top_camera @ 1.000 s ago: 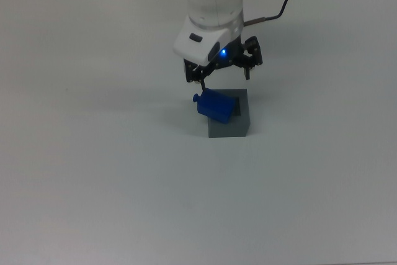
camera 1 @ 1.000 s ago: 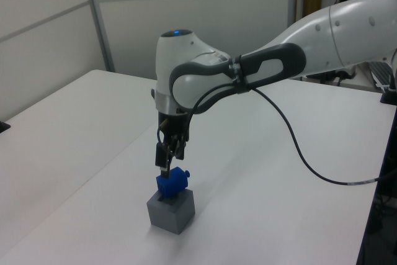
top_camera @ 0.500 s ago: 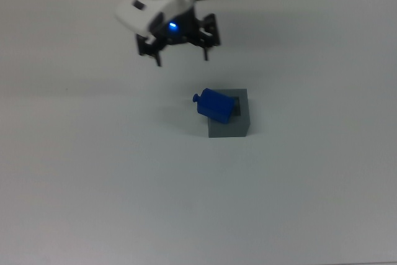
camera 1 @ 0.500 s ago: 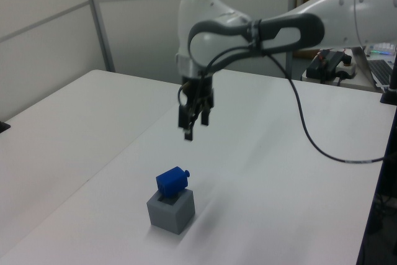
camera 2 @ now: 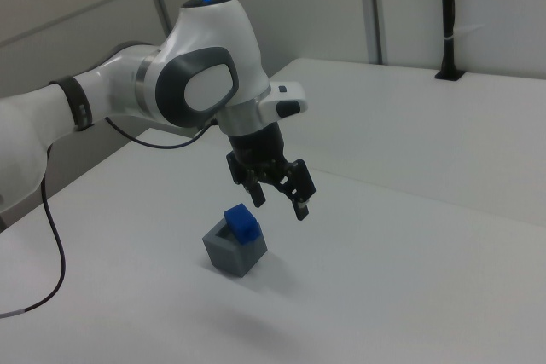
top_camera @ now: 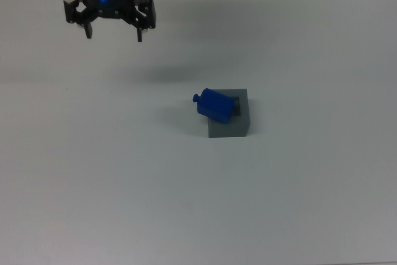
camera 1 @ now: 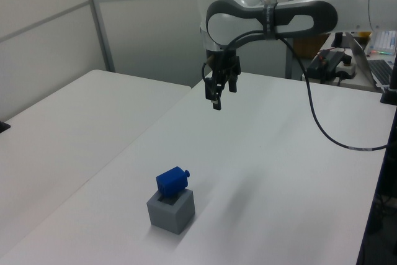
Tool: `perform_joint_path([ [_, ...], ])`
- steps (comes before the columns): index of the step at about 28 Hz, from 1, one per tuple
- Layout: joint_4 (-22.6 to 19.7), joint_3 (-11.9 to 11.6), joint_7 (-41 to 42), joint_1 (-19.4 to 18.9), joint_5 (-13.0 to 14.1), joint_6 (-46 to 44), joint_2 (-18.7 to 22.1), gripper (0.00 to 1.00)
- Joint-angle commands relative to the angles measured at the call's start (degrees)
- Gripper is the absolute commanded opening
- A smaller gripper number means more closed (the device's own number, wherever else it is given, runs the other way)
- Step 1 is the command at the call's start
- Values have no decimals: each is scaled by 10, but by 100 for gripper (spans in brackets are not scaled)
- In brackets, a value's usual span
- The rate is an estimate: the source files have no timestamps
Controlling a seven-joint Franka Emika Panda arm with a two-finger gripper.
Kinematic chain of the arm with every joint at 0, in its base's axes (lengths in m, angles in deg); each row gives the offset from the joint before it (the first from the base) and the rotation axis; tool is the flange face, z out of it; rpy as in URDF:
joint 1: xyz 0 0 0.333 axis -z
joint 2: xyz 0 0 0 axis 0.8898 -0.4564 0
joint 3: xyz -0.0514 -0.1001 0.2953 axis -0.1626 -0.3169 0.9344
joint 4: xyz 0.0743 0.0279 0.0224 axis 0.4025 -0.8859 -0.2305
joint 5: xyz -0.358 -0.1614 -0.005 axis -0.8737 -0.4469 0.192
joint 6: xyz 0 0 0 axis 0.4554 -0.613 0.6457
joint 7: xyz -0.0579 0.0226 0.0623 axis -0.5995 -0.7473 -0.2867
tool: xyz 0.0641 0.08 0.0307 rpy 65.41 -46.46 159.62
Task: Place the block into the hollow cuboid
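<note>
The blue block [top_camera: 215,105] lies tilted on top of the grey hollow cuboid [top_camera: 232,126], one end down in the recess and its knob pointing to the top view's left. The left view shows the block [camera 1: 172,180] leaning out of the hollow cuboid [camera 1: 171,209]; the right view shows the block [camera 2: 242,222] poking up from the hollow cuboid [camera 2: 233,251]. My gripper [top_camera: 113,31] hangs open and empty, high above the table and far toward the top view's upper left of the cuboid. It also shows as the gripper [camera 1: 217,97] and the gripper [camera 2: 278,202].
The white table [top_camera: 298,203] spreads wide around the cuboid. A black cable [camera 1: 322,125] droops from the arm on the left view's right. A grey wall panel and post [camera 1: 96,17] stand behind the table.
The open gripper has risen and drawn away from the cuboid toward the top view's upper left. The block stays tilted in the cuboid, unmoved.
</note>
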Motion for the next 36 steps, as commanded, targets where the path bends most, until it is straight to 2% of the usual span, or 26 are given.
perform_joint_path([
  [1, 9, -20, -15, -6, -18, -32, 0, 100],
  [4, 9, -25, -22, -5, -20, -33, -2, 100],
  [7, 9, -45, -22, 1, -20, -33, -3, 100],
  [11, 9, -48, -18, 8, -21, -32, -4, 100],
  [18, 9, -49, -10, 23, -23, -24, -11, 100],
  [36, 9, -41, -8, 17, -18, -25, -15, 100],
])
